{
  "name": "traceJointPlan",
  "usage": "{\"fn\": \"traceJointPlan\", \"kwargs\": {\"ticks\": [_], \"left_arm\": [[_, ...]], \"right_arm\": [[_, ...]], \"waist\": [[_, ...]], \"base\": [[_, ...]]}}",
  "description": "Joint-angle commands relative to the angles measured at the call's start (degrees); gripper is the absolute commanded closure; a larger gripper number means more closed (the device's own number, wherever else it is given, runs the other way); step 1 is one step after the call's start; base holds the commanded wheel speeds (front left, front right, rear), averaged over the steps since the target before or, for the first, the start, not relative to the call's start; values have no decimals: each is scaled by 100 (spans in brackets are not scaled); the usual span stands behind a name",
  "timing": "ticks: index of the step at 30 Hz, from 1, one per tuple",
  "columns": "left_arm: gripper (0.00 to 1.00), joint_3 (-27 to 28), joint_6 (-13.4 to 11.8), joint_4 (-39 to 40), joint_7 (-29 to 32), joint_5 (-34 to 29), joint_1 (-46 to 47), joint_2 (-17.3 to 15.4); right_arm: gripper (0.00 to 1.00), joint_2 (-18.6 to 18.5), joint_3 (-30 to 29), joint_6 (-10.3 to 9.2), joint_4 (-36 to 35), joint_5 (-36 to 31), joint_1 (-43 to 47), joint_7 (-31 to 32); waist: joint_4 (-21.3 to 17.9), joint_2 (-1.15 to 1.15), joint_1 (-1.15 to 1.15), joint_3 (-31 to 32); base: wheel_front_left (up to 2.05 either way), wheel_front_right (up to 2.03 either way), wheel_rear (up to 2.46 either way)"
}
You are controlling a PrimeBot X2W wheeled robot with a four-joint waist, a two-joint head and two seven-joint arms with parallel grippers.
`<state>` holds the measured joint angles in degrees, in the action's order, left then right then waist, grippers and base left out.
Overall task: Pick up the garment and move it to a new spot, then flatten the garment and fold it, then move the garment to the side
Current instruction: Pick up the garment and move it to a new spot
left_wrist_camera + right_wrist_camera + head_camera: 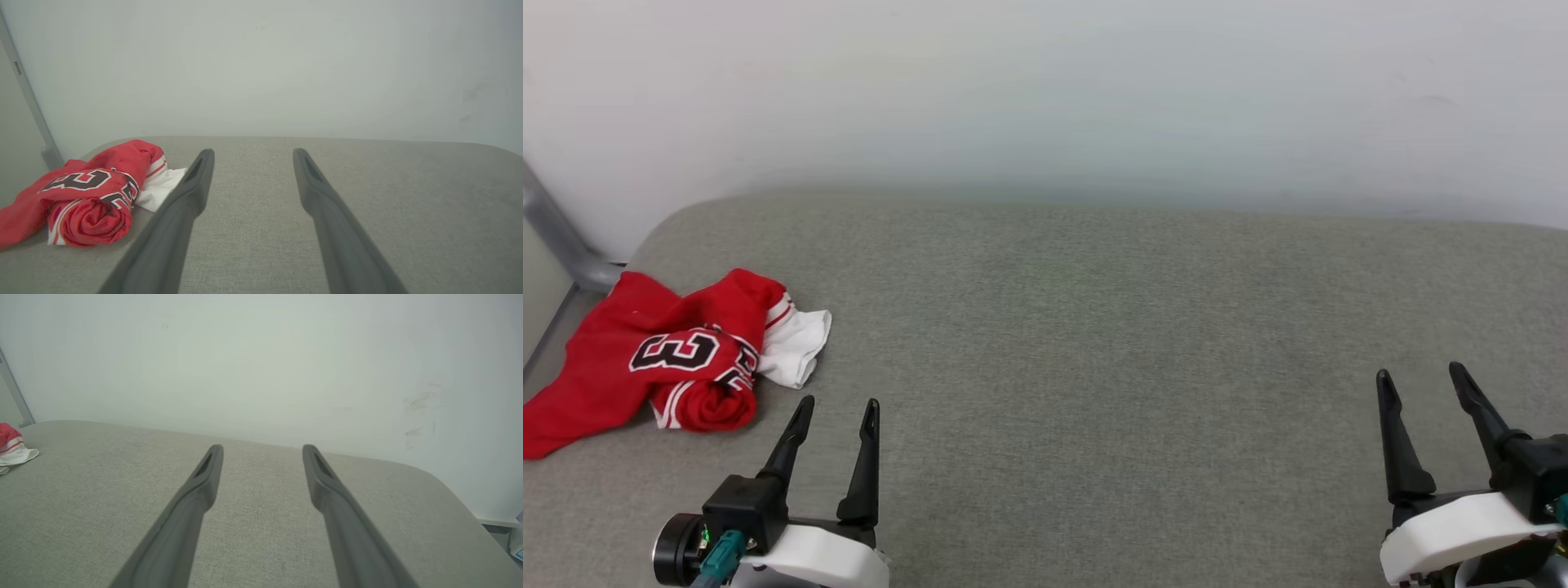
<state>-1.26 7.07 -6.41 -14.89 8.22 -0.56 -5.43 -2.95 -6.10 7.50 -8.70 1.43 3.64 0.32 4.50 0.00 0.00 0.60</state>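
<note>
The garment [654,359] is a red jersey with black white-outlined numerals and a white sleeve, crumpled in a heap at the far left of the grey padded surface [1094,327]. My left gripper [840,402] stands open just to the right of the heap and a little nearer to me, holding nothing. In the left wrist view the garment [86,192] lies left of my open left gripper [251,152]. My right gripper [1419,372] stands open and empty at the lower right, far from the jersey. The right wrist view shows my right gripper [261,447] open, with a bit of the garment [12,447] at the left edge.
A pale wall [1045,90] rises behind the surface. A grey metal post [556,237] stands at the far left, beside the garment. The surface's rounded right corner [441,486] drops off, with a small object [517,543] beyond it.
</note>
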Motion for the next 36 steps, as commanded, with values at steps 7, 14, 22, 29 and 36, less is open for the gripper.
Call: {"fn": "traceJointPlan", "kwargs": {"ticks": [7, 14, 22, 29, 36], "left_arm": [[0, 186, 35, -14, -45, 128, 138, 79], [0, 350, 41, -15, -40, 187, 176, 128], [0, 495, 45, -26, -39, 211, 169, 139], [0, 586, 46, -57, -39, 212, 110, 86], [0, 665, 46, -86, -39, 228, 89, 29]], "right_arm": [[0, 11, 105, -2, 40, 7, 2, 1], [0, 10, 239, -2, 81, 28, -23, -18], [0, 10, 397, -2, 180, 54, -84, -49], [0, 9, 540, -2, 265, 95, -163, -90], [0, 9, 621, -2, 300, 61, -211, -111]], "waist": [[465, 0, 0, -3], [886, 0, 0, -5], [1436, 0, 0, 10], [1776, 0, 0, 11], [1911, 0, 0, -8]], "base": [[0, 0, 0], [0, 0, 0], [0, 0, 0], [0, 0, 0], [0, 0, 0]]}}
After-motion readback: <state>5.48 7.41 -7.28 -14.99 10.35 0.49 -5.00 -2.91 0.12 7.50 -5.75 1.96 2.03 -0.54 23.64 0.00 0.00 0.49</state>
